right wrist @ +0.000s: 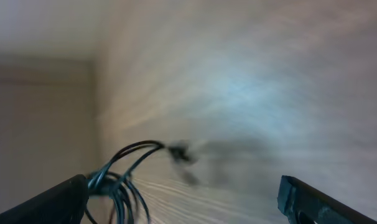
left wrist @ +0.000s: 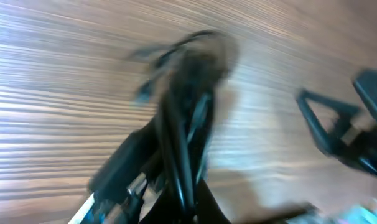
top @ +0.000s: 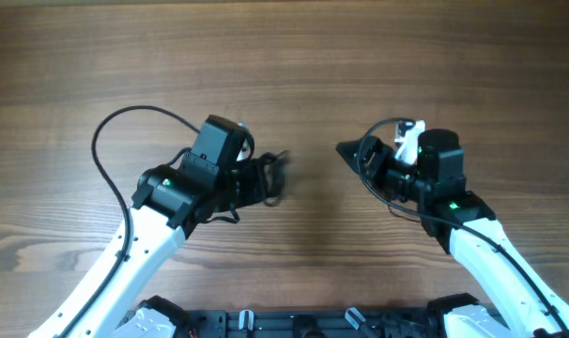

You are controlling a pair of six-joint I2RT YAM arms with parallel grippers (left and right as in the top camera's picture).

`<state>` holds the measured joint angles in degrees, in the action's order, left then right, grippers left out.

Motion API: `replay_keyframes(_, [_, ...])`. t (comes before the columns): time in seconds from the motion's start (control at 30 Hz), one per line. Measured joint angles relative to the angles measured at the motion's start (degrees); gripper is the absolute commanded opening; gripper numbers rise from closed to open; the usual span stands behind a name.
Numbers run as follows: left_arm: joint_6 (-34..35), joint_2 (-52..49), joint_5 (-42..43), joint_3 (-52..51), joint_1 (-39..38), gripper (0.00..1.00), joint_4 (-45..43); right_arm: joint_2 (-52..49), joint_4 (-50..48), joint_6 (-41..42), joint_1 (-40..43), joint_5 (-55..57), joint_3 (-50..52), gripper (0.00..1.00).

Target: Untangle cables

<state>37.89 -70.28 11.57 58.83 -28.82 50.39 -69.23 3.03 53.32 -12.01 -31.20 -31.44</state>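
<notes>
Nearest, at the left gripper (top: pixel 269 180), pinched between closed fingers: the cables (top: pixel 281 172), a small dark bundle, blurred. Slightly farther, facing it across a stretch of wooden table (top: pixel 313 113), the right gripper (top: pixel 348 149), fingers spread wide apart. Beside one of those fingers, thin wire loops (right wrist: pixel 123 171) with a small plug end; origin impossible to tell.

Robot lab or test bench. Signs: two white-and-black robot arms, left arm (top: pixel 125 263) and right arm (top: pixel 510 268), rising from black rail (top: pixel 303 324) at near edge of wood-grain table (top: pixel 294 56). Two-finger hand on each: left hand (top: pixel 269 176), right hand (top: pixel 352 150). White camera unit (top: pixel 411 139) on right wrist. Thick black lead (top: pixel 101 141) loops from left arm. Right wrist view: blurred plain pale surface (right wrist: pixel 39 124) beyond table edge.
</notes>
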Motion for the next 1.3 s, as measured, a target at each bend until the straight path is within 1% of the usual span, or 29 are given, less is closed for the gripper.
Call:
replay_keyframes(0.07, [-2.95,0.0,-3.48,0.0,0.0,0.04,0.24,0.0,1.42,-0.33,0.02,-0.76,0.0,1.0])
replay_keyframes(0.23, [-14.84,0.0,-6.45,0.0,-1.01,0.04,0.22,0.0,0.15,-1.79,0.07,-9.9,0.0,1.0])
replay_keyframes(0.3, [-21.88,0.0,-6.43,0.0,-1.75,0.04,0.17,0.0,-2.03,-6.99,-0.04,-15.72,0.0,1.0])
replay_keyframes(0.37, [-27.8,0.0,-4.7,0.0,-1.95,0.04,0.2,0.0,-2.71,-12.79,-0.42,-17.75,0.0,0.99])
replay_keyframes(0.47, [-35.5,0.0,-0.24,0.0,-1.95,0.04,0.26,0.0,-3.26,-23.85,-0.63,-19.71,0.0,0.94])
replay_keyframes(0.57, [-41.51,0.0,4.83,0.0,-1.95,0.04,0.5,0.0,-5.33,-32.7,-0.66,-21.68,0.0,0.94])
replay_keyframes(0.6, [-43.21,0.0,6.88,0.0,-1.95,0.04,0.59,0.0,-6.19,-34.69,-0.63,-23.04,0.0,0.92])
replay_keyframes(0.63, [-44.72,0.0,9.09,0.0,-1.95,0.04,0.7,0.0,-7.04,-36.48,-0.63,-24.68,0.0,0.87])
replay_keyframes(0.7, [-47.1,0.0,13.79,0.0,-1.95,0.04,0.72,0.0,-8.07,-39.89,-0.66,-28.55,0.0,0.84])
replay_keyframes(0.73, [-47.74,0.0,15.06,0.0,-1.95,0.04,0.76,0.0,-8.0,-41.48,-0.66,-30.12,0.0,0.83])
replay_keyframes(0.77, [-48.33,0.0,16.59,0.0,-1.95,0.04,0.85,0.0,-8.02,-42.49,-0.66,-31.41,0.0,0.81])
replay_keyframes(0.8, [-48.85,0.0,18.4,0.0,-1.95,0.04,0.85,0.0,-8.0,-43.56,-0.66,-32.83,0.0,0.77])
replay_keyframes(0.83, [-49.24,0.0,20.04,0.0,-1.95,0.04,0.83,0.0,-8.0,-44.39,-0.66,-34.07,0.0,0.76])
replay_keyframes(0.97, [-49.72,0.0,23.74,0.0,-1.95,0.04,0.74,0.0,-6.75,-47.01,-1.75,-36.7,0.0,0.7])
replay_keyframes(1.0, [-49.72,0.0,24.17,0.0,-1.95,0.04,0.63,-0.07,-6.16,-47.67,-2.16,-36.92,0.02,0.59])
replay_keyframes(1.07, [-49.72,0.0,25.46,0.0,-1.95,0.04,0.57,-0.5,-5.22,-49.42,-3.34,-37.0,0.02,0.29])
replay_keyframes(1.1, [-49.7,0.0,26.03,0.0,-1.95,0.04,0.28,-0.72,-5.27,-49.81,-3.45,-36.92,0.02,0.22])
replay_keyframes(1.13, [-49.7,0.0,26.53,0.0,-1.95,0.04,-0.15,-0.98,-5.29,-50.21,-3.52,-36.92,0.02,0.11])
replay_keyframes(1.17, [-49.66,0.0,26.67,0.0,-1.92,0.11,-0.44,-1.25,-5.16,-50.29,-3.54,-36.96,0.02,0.04])
replay_keyframes(1.2, [-49.64,0.0,26.69,0.0,-1.81,0.22,-0.5,-1.33,-5.44,-49.94,-3.54,-37.0,0.07,0.04])
replay_keyframes(1.27, [-49.81,0.0,26.95,0.0,-1.84,0.36,-0.74,-1.38,-6.6,-48.11,-3.61,-36.72,0.22,0.04])
replay_keyframes(1.3, [-49.79,0.0,27.36,0.02,-1.86,0.64,-0.79,-1.44,-7.89,-46.03,-3.61,-36.3,0.22,0.04])
